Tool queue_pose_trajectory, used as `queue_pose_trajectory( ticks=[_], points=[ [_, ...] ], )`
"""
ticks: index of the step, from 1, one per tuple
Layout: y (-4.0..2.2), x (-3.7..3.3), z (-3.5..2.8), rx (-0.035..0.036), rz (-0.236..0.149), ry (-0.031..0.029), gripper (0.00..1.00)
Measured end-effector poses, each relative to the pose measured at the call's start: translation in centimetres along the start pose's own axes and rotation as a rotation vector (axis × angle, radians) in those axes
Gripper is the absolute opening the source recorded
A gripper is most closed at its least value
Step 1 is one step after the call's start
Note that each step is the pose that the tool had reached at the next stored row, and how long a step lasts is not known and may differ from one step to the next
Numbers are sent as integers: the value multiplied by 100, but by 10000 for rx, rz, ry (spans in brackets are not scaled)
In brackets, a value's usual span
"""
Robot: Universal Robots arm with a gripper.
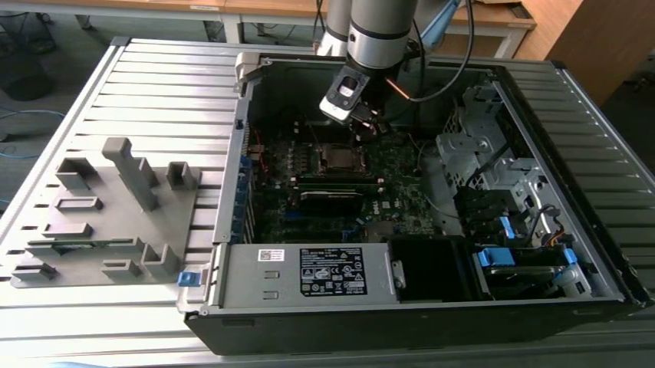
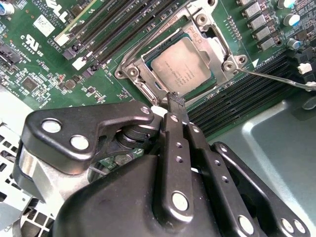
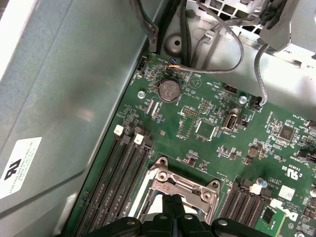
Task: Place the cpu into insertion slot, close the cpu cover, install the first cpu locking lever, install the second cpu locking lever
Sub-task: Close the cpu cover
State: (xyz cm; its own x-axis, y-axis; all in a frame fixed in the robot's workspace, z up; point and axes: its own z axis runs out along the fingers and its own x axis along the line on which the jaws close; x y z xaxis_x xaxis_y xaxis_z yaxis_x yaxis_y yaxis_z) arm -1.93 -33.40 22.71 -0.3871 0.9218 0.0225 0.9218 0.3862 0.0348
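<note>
Pincer [image 1: 370, 123] hovers inside the computer case [image 1: 409, 326], exterior view, at one o'clock of the insertion slot [image 1: 338, 158]. Second wrist view: cpu [image 2: 180, 64] lies in the insertion slot, cpu cover [image 2: 217, 47] framing it, fingertips [image 2: 175, 101] pressed together at the frame's edge. First wrist view: tips together, right over the cpu cover [image 3: 180, 183].

One cpu [image 2: 181, 64], one cpu cover [image 2: 219, 47], one gripper [image 2: 175, 101], one coin cell battery [image 3: 168, 91], two banks of memory slots [image 2: 113, 24], one open computer case [image 1: 409, 328], one labelled power supply [image 1: 256, 280], one grey fixture block [image 1: 103, 222].
</note>
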Motion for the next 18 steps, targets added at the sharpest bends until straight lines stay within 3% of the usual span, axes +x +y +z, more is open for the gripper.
queue_pose_trajectory(
  ticks=[18],
  points=[
    [0,0,0,3,-139,5,10]
  ],
)
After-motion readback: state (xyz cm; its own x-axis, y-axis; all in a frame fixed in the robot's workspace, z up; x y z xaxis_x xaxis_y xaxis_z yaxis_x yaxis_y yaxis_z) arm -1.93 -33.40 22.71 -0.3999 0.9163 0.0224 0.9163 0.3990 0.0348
